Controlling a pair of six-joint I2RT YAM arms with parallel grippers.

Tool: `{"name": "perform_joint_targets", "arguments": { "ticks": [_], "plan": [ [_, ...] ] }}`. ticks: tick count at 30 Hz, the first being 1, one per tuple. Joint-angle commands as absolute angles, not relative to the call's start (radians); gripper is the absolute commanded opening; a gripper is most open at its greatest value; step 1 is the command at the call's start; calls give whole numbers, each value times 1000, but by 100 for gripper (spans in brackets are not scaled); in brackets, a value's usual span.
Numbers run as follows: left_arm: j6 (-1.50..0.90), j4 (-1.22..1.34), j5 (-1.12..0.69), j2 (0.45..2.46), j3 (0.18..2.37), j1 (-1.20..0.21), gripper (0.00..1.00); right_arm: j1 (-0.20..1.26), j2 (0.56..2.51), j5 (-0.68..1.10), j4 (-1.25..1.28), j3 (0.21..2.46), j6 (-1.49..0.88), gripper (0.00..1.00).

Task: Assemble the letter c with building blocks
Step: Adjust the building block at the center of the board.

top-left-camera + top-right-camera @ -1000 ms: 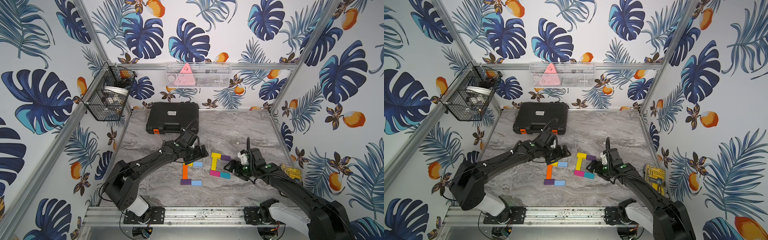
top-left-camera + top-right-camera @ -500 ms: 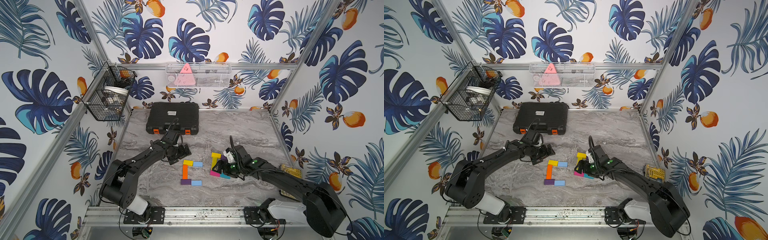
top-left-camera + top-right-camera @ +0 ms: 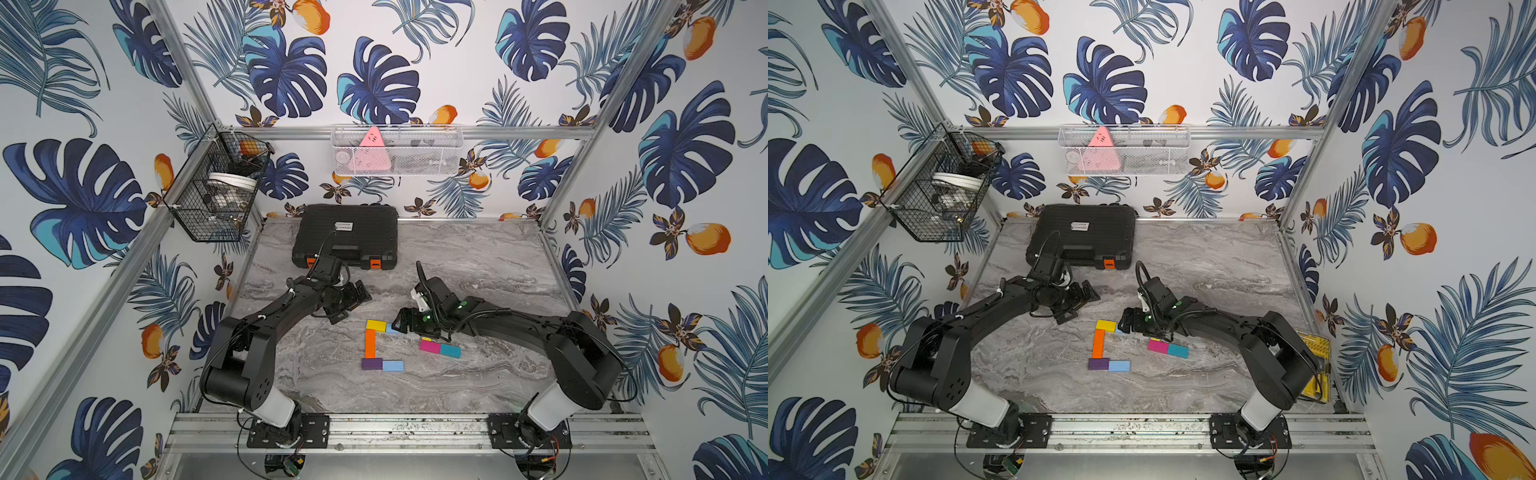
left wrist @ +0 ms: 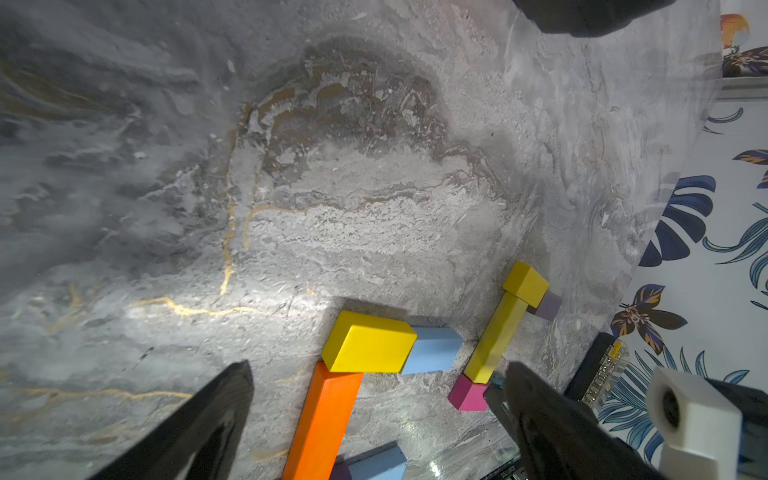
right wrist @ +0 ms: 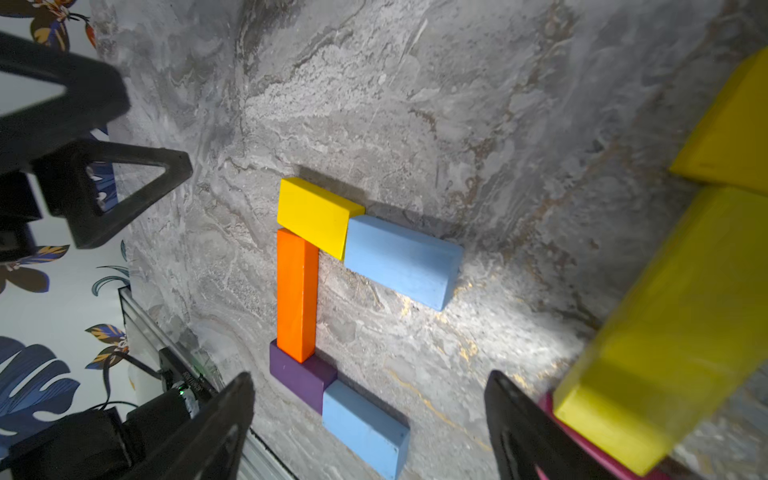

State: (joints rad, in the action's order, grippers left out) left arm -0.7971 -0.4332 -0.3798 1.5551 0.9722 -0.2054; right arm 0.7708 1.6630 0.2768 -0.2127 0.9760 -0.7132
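Observation:
The building blocks form a C on the marble table (image 3: 478, 270): a yellow block (image 3: 376, 325) and a light blue one (image 5: 401, 262) on top, an orange bar (image 3: 370, 344) down the side, purple (image 3: 371, 364) and light blue (image 3: 393, 365) at the bottom. Magenta (image 3: 430, 345) and teal (image 3: 450, 351) blocks lie to its right. A long yellow block (image 4: 494, 336) lies mostly hidden under my right arm. My right gripper (image 3: 401, 322) hangs open, low beside the top light blue block, holding nothing. My left gripper (image 3: 353, 302) is open and empty, just behind the C.
A big black case (image 3: 345, 237) lies at the back left of the table. A black wire basket (image 3: 216, 195) hangs on the left wall and a white wire basket (image 3: 397, 151) on the back wall. A yellow bit box (image 3: 1314, 365) lies by the right edge.
My right gripper has slid left over the long yellow block to the top end of the C. My left gripper has drawn back from the yellow block toward the case.

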Motion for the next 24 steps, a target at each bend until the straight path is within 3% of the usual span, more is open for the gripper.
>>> {"name": "perform_joint_targets", "arguments": {
  "ticks": [1,24],
  "plan": [
    [-782,-417,-402,1549,973,-196,99,779,1705,250,-190,1003,-718,88],
    [-798,-392,-422,1543,955,-181,99,806,1819,273,-156,1055,-752,88]
  ]
}}
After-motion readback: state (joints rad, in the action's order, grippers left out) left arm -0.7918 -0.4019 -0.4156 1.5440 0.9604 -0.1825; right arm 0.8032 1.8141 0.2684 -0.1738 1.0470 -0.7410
